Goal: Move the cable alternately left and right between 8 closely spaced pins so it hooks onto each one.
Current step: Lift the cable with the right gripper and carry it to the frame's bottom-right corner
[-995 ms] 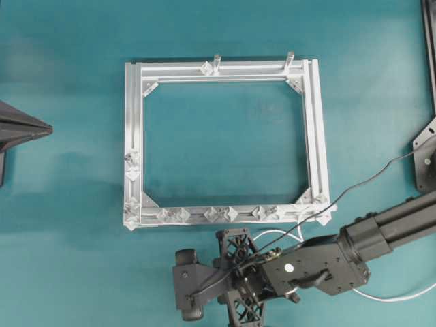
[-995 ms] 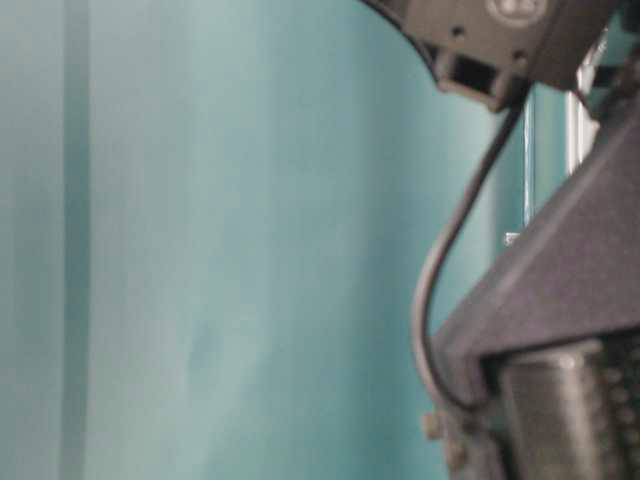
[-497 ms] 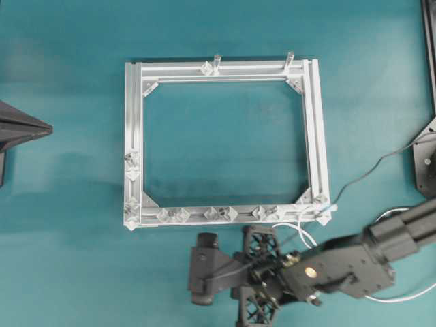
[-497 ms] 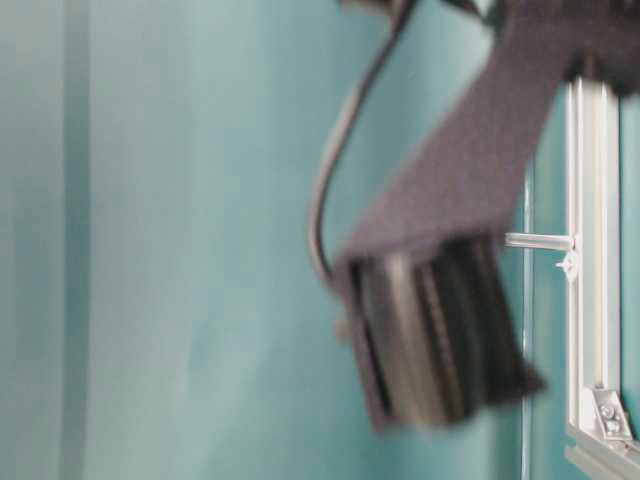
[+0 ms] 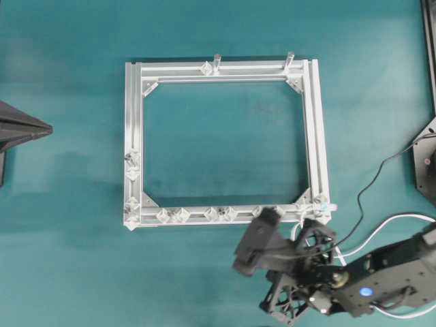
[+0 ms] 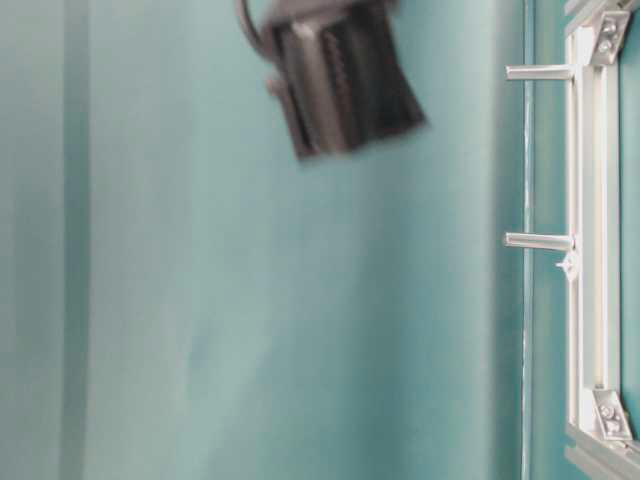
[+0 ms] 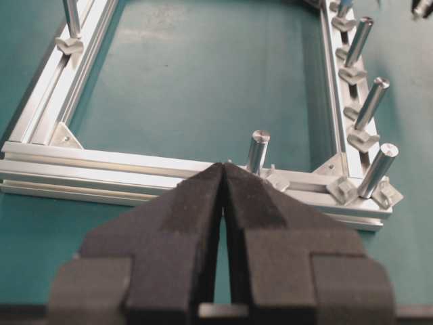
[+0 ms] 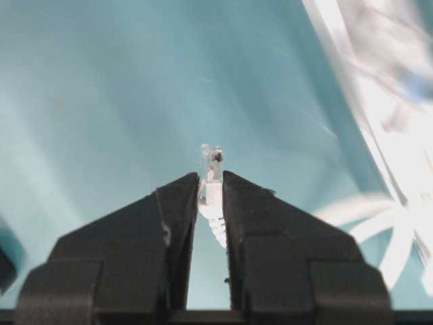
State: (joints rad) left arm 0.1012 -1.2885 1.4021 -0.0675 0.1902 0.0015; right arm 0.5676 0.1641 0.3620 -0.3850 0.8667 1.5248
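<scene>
My right gripper point(image 8: 210, 184) is shut on the cable's small white plug point(image 8: 211, 169), whose clear tip sticks out past the fingertips. Overhead, the right arm's black head point(image 5: 259, 238) sits just in front of the frame's near rail, angled up-left toward the right-hand pins point(image 5: 228, 214). White cable point(image 5: 402, 218) loops back beside the arm, and a short stretch lies at the frame's near-right corner point(image 5: 325, 204). My left gripper point(image 7: 223, 166) is shut and empty, well off the frame's left side point(image 5: 41, 127). The left wrist view shows the pins point(image 7: 371, 101) as upright posts.
The silver aluminium frame point(image 5: 134, 116) lies flat on the teal table. Two taller posts point(image 5: 217, 61) stand on its far rail, also seen in the table-level view point(image 6: 540, 240). A thin black wire point(image 5: 368, 184) trails to the right arm.
The right arm has swung right and turned its head up-left, from below the rail's middle to near its right end. It has nearly left the table-level view. The left gripper stayed still.
</scene>
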